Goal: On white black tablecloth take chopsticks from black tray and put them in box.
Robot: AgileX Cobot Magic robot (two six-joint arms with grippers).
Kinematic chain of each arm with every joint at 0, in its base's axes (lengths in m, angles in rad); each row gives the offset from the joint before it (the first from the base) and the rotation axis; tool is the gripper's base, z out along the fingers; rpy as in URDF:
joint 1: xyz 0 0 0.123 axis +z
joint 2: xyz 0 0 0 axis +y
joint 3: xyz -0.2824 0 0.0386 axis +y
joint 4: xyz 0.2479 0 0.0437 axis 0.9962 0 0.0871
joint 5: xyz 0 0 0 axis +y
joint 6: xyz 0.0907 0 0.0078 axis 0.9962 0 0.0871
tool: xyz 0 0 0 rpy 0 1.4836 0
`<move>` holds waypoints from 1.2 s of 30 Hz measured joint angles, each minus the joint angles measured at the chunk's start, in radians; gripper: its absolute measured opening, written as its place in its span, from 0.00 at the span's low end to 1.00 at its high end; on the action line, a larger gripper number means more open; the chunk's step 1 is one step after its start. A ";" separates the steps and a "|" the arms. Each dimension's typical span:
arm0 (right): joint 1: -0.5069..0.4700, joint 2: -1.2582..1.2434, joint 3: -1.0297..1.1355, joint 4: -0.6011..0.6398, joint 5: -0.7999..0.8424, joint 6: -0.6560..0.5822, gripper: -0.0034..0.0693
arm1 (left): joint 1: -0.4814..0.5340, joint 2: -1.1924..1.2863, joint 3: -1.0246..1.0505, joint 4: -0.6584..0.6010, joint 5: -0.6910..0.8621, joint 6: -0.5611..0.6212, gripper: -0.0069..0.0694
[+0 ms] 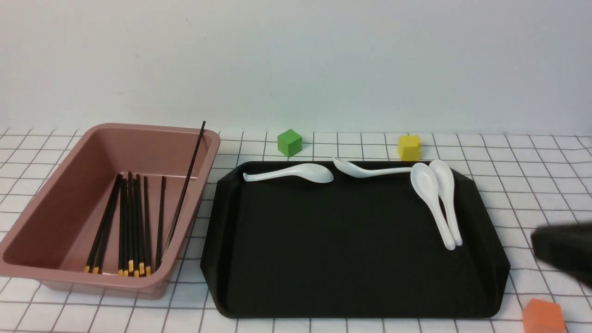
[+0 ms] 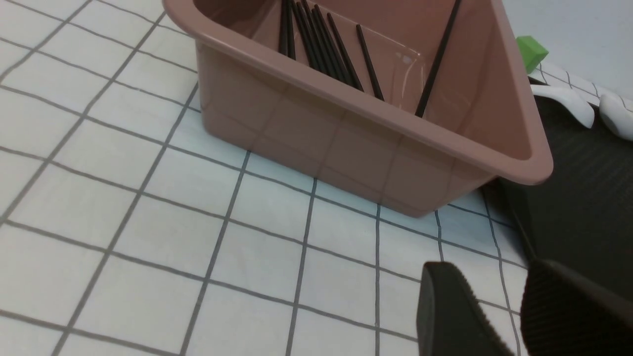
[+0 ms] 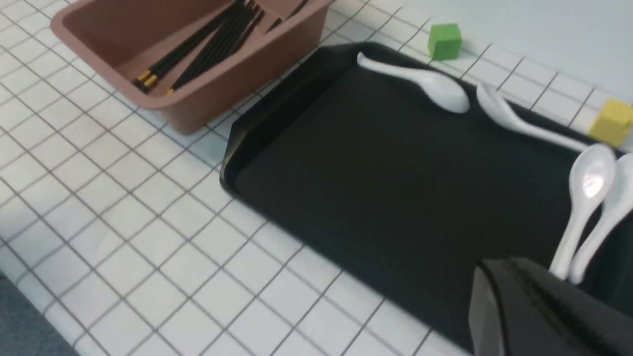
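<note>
At the left of the front view is the pinkish box (image 1: pixel 106 286), and the chopsticks (image 1: pixel 134 222) are in it. Most of them lie on its bottom, long axis going from the near side to the far side, slightly slanting; their yellow ends point to the near wall, in the lower left of the frame. They are thin, straight and black. One chopstick (image 1: pixel 187 185) leans near the right wall, its upper tip above the far rim.

The left gripper (image 2: pixel 492 267) has its jaws apart, with nothing between them; the chopsticks are well apart from these jaws, behind the box wall.

In the centre, the black tray (image 1: pixel 347 240) holds four white spoons (image 1: pixel 314 173), but no chopstick.

At the right, the right gripper (image 3: pixel 509 262) has its jaws together, holding nothing, far from the chopsticks. An orange cube (image 1: pixel 543 317) sits in the lower right.
</note>
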 joint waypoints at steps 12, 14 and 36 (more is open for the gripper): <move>0.000 -0.238 0.361 0.056 -0.419 0.011 0.05 | 0.000 0.000 0.000 0.000 0.000 0.000 0.40; 0.000 -0.239 0.361 0.057 -0.428 0.011 0.05 | 0.000 0.000 0.000 0.000 0.000 0.000 0.40; 0.083 -0.239 0.364 0.041 -0.439 -0.013 0.07 | 0.000 0.000 0.000 0.000 0.000 0.000 0.40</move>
